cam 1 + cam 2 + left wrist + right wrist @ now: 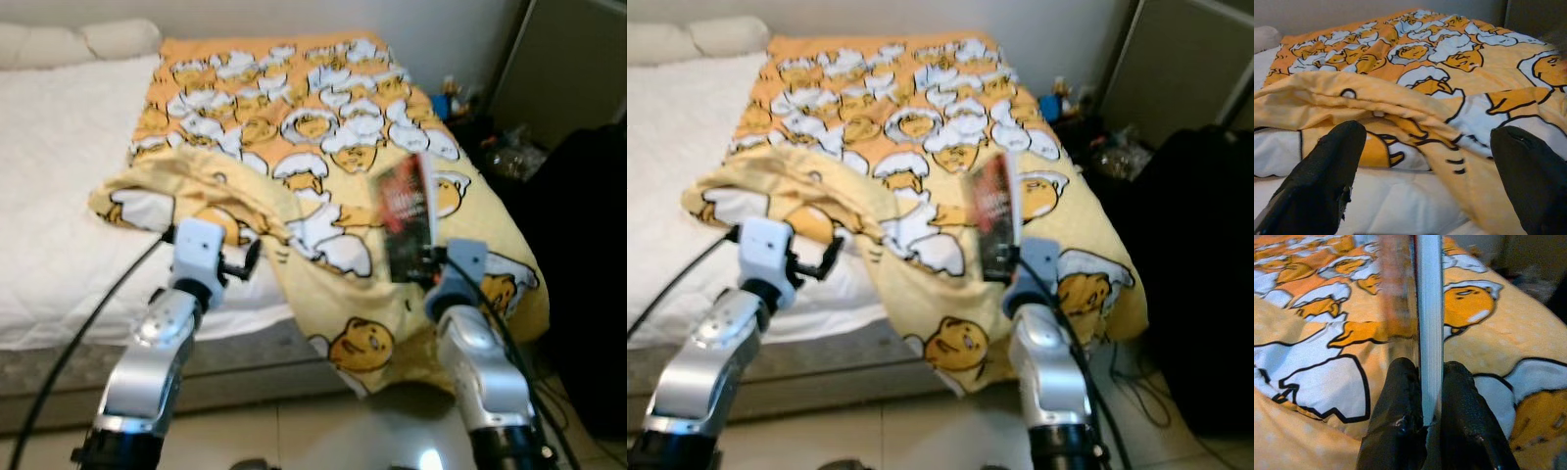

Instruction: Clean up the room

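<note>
The right tool point(1425, 396) is closed on a book point(405, 211), its two black fingers point(1396, 401) pressing the lower edge from both sides, so the book stands nearly upright above the blanket point(323, 137). In the head view the book sits at about 3 o'clock from the middle, with a dark red cover turned to the camera. The left tool point(1425, 166) is open and grips nothing; its fingers point(1327, 171) stand wide apart just in front of a folded edge of the blanket, at about 9 o'clock in the head view.

The blanket is yellow and orange with a cartoon egg print. It covers the right half of the bed point(59, 147) and hangs over the near corner toward the floor point(294, 431). Its left edge is turned back and wrinkled on the white sheet. At 2 o'clock, beside the bed, small things point(456, 98) stand on the floor near a dark bag point(578, 255); they are too blurred to name.

The cleaning seems to be at an early step. The book is already lifted, but it is not yet put away, and no place for it is visible. The blanket is still untidy, and the clutter beside the bed probably remains to do.
</note>
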